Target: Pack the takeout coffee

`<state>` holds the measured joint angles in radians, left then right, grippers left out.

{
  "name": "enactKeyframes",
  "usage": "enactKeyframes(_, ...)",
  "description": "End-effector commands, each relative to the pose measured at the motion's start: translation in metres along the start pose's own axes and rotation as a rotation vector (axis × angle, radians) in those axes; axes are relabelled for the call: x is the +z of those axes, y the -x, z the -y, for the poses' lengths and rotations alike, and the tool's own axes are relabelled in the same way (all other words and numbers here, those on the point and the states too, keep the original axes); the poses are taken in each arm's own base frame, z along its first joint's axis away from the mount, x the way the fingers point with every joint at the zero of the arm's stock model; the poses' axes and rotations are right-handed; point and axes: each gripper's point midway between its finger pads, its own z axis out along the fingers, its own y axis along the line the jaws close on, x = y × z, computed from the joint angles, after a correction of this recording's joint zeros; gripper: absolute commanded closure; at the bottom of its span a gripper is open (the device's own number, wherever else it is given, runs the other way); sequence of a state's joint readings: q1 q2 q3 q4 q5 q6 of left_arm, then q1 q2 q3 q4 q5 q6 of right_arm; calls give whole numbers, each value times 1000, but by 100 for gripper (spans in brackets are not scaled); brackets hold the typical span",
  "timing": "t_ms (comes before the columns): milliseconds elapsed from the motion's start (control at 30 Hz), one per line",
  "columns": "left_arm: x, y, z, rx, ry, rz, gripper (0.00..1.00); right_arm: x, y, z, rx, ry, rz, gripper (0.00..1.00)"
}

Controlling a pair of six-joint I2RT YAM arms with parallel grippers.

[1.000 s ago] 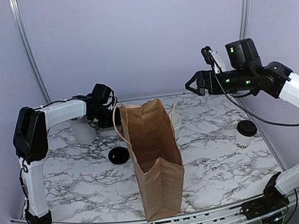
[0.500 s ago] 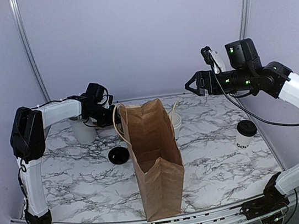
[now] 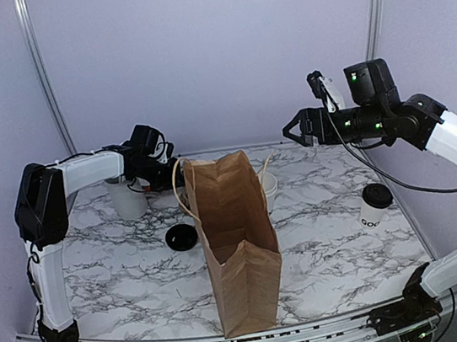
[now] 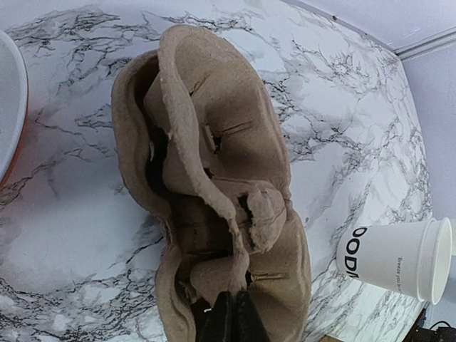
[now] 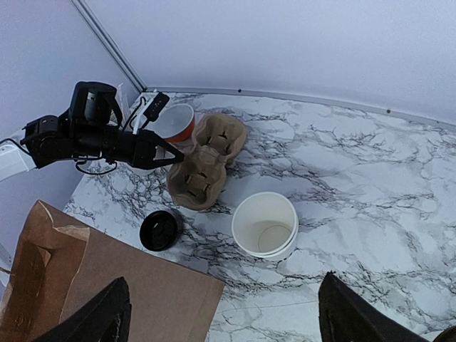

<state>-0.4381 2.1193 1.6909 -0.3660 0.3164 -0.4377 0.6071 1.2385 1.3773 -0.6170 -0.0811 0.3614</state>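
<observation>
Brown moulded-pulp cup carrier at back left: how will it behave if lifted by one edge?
The brown moulded-pulp cup carrier looks thin-walled and empty, so probably light yet fairly stiff. Pinched at one rim by the left gripper, it may tilt or sag. Its ragged edges suggest it could tear.

From above, the paper bag (image 3: 239, 246) hides most of the lidless cup (image 3: 269, 184) behind it. My left fingertips (image 4: 222, 324) are cut by my wrist view's bottom edge, the bowl (image 4: 11, 92) by its left. Lettering on the takeout coffee (image 3: 376, 206) is only partly readable.
</observation>
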Motion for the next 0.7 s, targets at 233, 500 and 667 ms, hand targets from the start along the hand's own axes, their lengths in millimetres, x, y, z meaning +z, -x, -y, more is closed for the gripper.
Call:
enactKeyframes(233, -46, 28, 25, 57, -33, 110, 100, -13, 20, -6, -5, 20, 62, 12)
enactKeyframes(500, -72, 46, 34, 82, -12, 192, 100, -17, 25, -7, -28, 14, 76, 12)
enactKeyframes(667, -95, 61, 46, 102, -16, 254, 100, -22, 36, -9, -71, 13, 106, 12)
